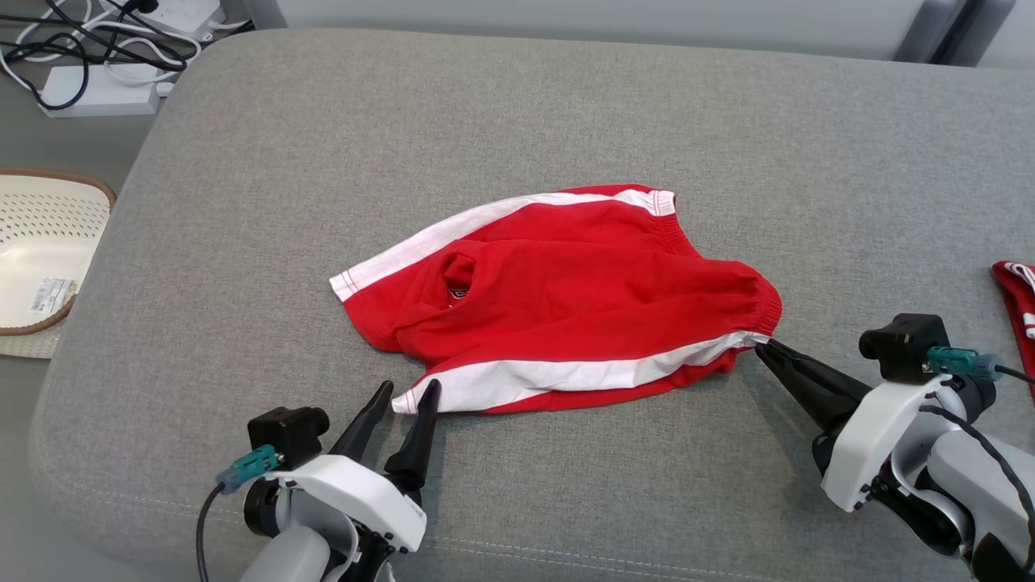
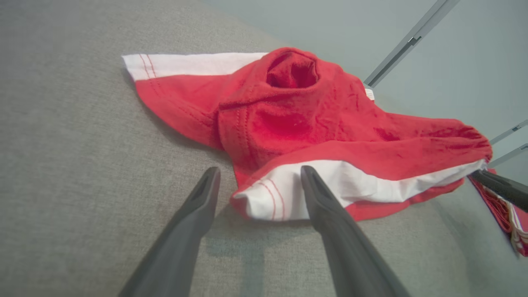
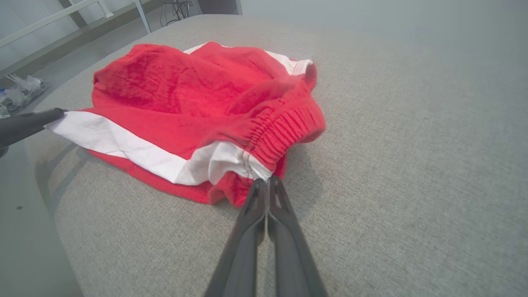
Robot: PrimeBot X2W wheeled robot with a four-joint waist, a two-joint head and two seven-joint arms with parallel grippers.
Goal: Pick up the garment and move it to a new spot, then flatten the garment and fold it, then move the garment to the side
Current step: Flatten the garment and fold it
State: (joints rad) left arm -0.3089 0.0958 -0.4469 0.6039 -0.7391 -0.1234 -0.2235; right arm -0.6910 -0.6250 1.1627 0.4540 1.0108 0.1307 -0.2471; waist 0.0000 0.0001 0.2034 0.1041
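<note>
Evidently soft and limp, the shorts [image 1: 566, 299] are laid crumpled on the cushion [image 1: 566, 105]. A waistband corner is pinched by the closed right gripper [image 1: 764, 346]; the hem corner, best gripped next, is straddled by the open left gripper [image 1: 411, 386].

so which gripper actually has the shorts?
The right gripper: its fingers are shut on the waistband corner of the shorts. The left gripper is open, fingers either side of the hem corner.
</note>
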